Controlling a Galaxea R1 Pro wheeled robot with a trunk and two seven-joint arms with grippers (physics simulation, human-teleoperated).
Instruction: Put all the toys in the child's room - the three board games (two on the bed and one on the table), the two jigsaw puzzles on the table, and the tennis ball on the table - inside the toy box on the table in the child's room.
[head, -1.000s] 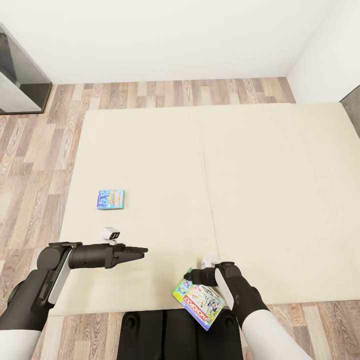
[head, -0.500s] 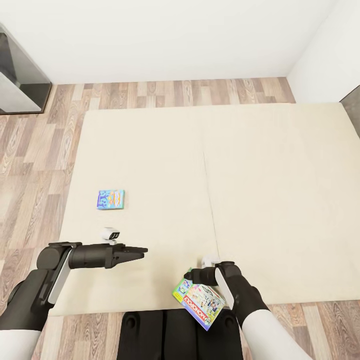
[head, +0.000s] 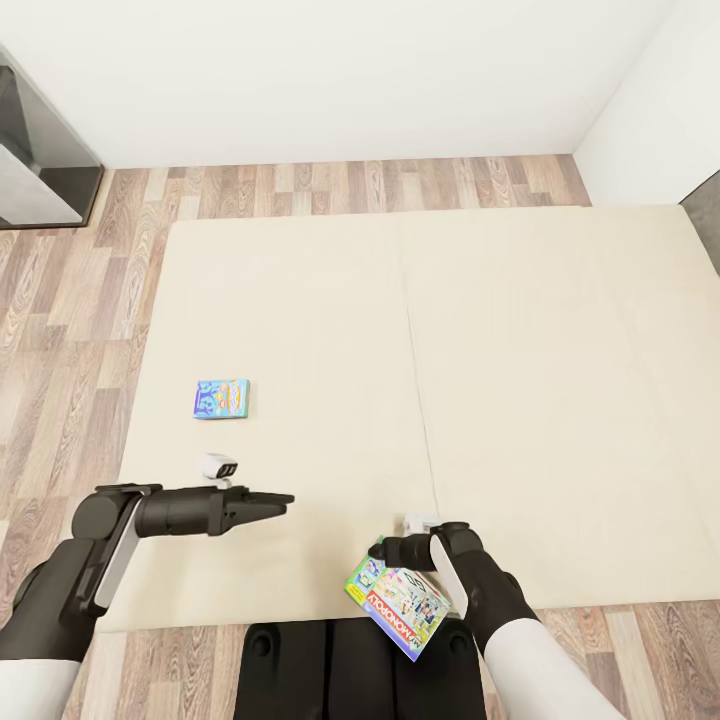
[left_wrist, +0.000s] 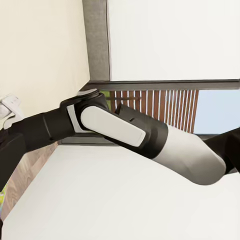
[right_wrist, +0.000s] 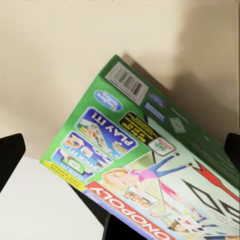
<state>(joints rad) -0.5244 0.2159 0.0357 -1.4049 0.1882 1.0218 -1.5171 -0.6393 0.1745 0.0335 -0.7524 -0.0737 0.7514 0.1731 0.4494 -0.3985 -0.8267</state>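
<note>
A small blue board game (head: 222, 398) lies flat on the left half of the beige bed (head: 520, 350). My left gripper (head: 283, 498) hovers over the mattress, nearer to me and slightly right of that box, open with nothing between its fingers. My right gripper (head: 388, 550) is open over the larger green-edged board game (head: 400, 600), which rests at an angle across the bed's near edge. The right wrist view shows this green box (right_wrist: 150, 165) close up, spanning the gap between the two dark fingers (right_wrist: 10, 155). The toy box, the jigsaw puzzles and the tennis ball are out of view.
A seam (head: 418, 380) runs down the mattress. Wood-plank floor (head: 70, 320) borders the bed on the left and far side. A dark grey cabinet with a light panel (head: 35, 165) stands at the far left. White walls close the back and right.
</note>
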